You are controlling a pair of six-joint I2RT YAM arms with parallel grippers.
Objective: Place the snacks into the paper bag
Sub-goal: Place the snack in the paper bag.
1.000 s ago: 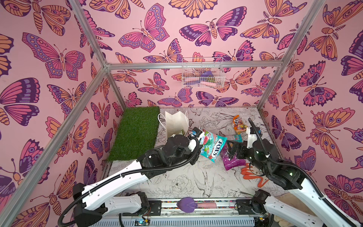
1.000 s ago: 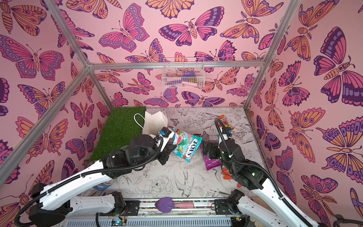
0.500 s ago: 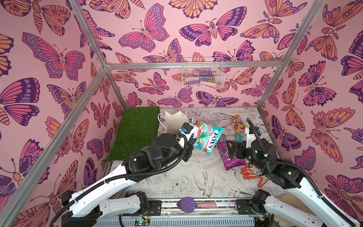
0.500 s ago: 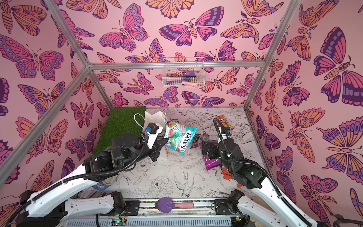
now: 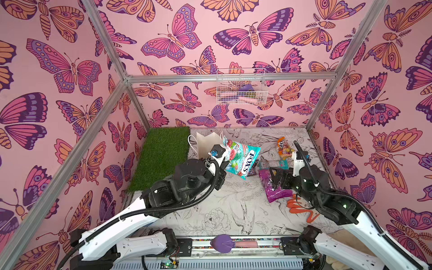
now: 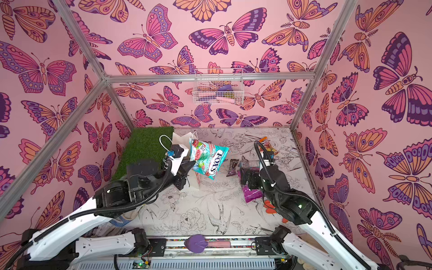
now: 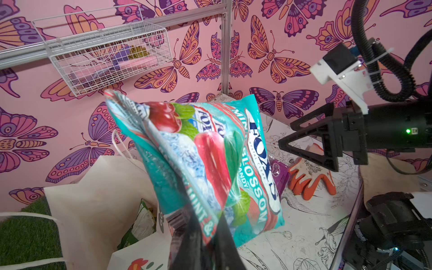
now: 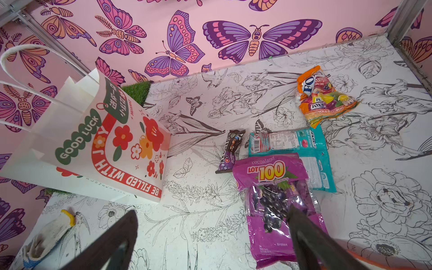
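Observation:
My left gripper (image 7: 208, 224) is shut on the lower edge of a teal FOX'S packet (image 7: 205, 152), which hangs in the air (image 5: 242, 159) beside the mouth of the white paper bag (image 7: 93, 198) (image 5: 205, 142). A green packet (image 7: 142, 222) lies inside the bag. My right gripper (image 8: 210, 224) is open and empty, high over the table, with one finger above the purple grape packet (image 8: 275, 198) (image 5: 278, 191). Beyond it lie a second teal packet (image 8: 292, 145), a brown bar (image 8: 230, 149) and an orange FOX'S packet (image 8: 325, 98).
An orange glove (image 5: 301, 208) lies under the right arm. A white knitted glove (image 8: 49, 238) lies near the table's front left. A green grass mat (image 5: 163, 154) covers the back left, behind the bag. A wire basket (image 5: 240, 90) hangs on the back wall.
The left arm has carried the teal packet up, back and to the left, up to the paper bag. The right arm has hardly moved.

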